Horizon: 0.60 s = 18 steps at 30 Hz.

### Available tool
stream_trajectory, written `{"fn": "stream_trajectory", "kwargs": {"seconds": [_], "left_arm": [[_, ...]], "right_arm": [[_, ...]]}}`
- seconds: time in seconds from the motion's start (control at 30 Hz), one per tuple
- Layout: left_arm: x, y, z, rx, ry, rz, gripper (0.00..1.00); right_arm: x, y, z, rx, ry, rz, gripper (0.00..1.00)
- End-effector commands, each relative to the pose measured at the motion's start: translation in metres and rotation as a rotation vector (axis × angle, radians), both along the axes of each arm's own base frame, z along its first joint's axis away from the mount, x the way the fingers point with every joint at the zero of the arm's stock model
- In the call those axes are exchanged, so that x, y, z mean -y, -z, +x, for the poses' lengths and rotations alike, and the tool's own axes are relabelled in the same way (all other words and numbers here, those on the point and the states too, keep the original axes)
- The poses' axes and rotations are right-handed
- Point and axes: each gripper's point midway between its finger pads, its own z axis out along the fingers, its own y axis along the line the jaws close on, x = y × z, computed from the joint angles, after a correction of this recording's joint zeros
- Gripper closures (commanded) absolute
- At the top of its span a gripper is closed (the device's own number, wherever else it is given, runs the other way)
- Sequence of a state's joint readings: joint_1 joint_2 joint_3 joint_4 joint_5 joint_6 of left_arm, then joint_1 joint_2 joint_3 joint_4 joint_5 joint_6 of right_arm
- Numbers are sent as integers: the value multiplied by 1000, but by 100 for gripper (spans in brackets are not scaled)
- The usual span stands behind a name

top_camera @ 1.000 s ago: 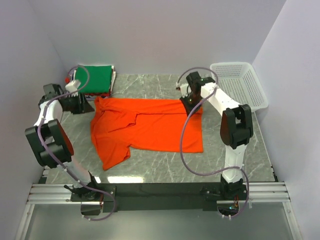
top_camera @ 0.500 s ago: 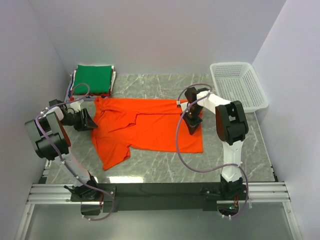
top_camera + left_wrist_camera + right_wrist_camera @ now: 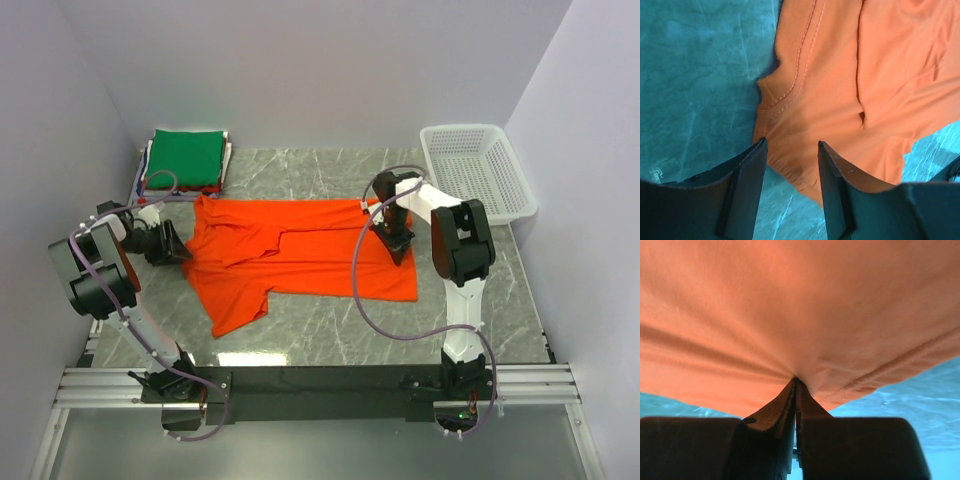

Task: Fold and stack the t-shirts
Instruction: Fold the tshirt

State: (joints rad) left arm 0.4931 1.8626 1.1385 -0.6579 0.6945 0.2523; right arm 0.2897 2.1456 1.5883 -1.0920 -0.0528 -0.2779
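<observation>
Top external view: the orange t-shirt (image 3: 300,250) lies spread but rumpled on the middle of the worktop (image 3: 330,345). One sleeve trails toward the near edge, and a loose fold runs across the chest. The folded green t-shirt (image 3: 187,157) tops a small pile in the far left corner, and the basket (image 3: 480,170) stands at the far right, well apart from the cloth.

The right tool (image 3: 397,238) is low over the shirt's right part. Its wrist view shows the right tool (image 3: 796,385) closed tight on a pinch of orange cloth that puckers toward the fingertips. The left tool (image 3: 172,243) sits at the shirt's left edge. In its wrist view the left tool (image 3: 790,150) is parted to a middling width, with the stitched edge lying between the fingers (image 3: 747,185) and nothing gripped.

The step in hand looks like laying the shirt flat before folding. To do it well, the left arm should slide in a little further so that the fingers close past the seam, not on the bare rim. The two arms should then draw gently apart, staying low to the worktop, until the chest fold opens. Pulling hard with only one side held would likely drag the whole shirt sideways.
</observation>
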Motion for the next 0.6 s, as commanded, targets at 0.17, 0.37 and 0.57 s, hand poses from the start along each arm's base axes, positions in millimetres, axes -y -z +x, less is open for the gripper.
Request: {"fn": "stream_trajectory", "kwargs": {"seconds": [0.17,0.37,0.57], "left_arm": [[24,-50,-11,179,164,-67,45],[35,-96,-36,345,382,44,37],[62,-82,-81,382,706,189,38]], "right_arm": [[-3,-41,40,191,-83,85,84],[-6,-96,4,331,-252,166,64],[16,-80,-44,366,-429,74,63]]}}
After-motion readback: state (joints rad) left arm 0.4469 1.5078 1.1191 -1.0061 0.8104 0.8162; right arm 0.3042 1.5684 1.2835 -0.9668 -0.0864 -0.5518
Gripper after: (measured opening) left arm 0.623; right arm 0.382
